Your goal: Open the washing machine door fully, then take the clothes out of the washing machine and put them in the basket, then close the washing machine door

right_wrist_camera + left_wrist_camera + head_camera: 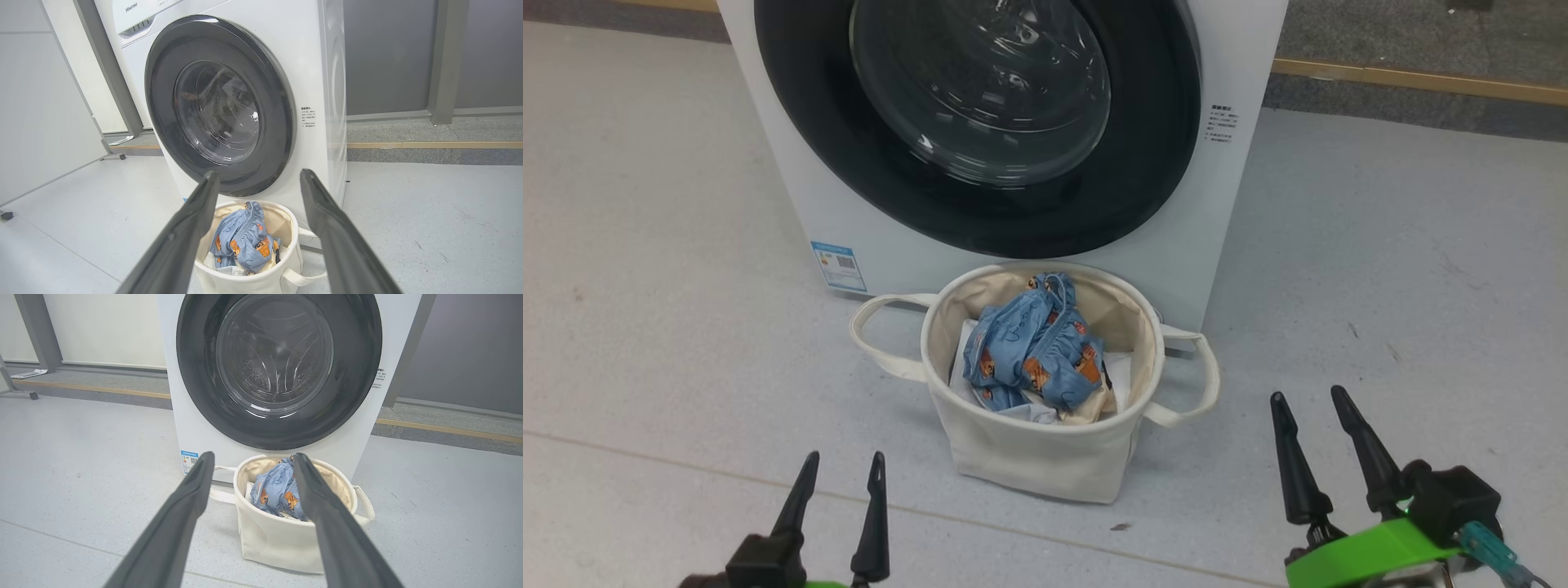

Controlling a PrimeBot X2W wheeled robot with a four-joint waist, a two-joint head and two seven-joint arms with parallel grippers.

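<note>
The white washing machine (1225,212) (192,428) (302,53) stands on the floor with its door (1119,188) (351,396) (163,122) lying flat against the front, black rim around clear glass. Directly before it sits the cream basket (1029,457) (273,543) (261,281). Inside it lie the clothes (1033,343) (273,490) (245,241), blue with orange figures. My left gripper (843,460) (252,457) hangs open at the lower left, short of the basket. My right gripper (1308,398) (257,173) is open at the lower right, with nothing between its fingers.
Pale grey floor (645,286) lies on both sides of the washer. A wooden strip (1421,79) edges a darker floor band behind. In the right wrist view a white panel on a wheeled foot (41,102) stands to the left.
</note>
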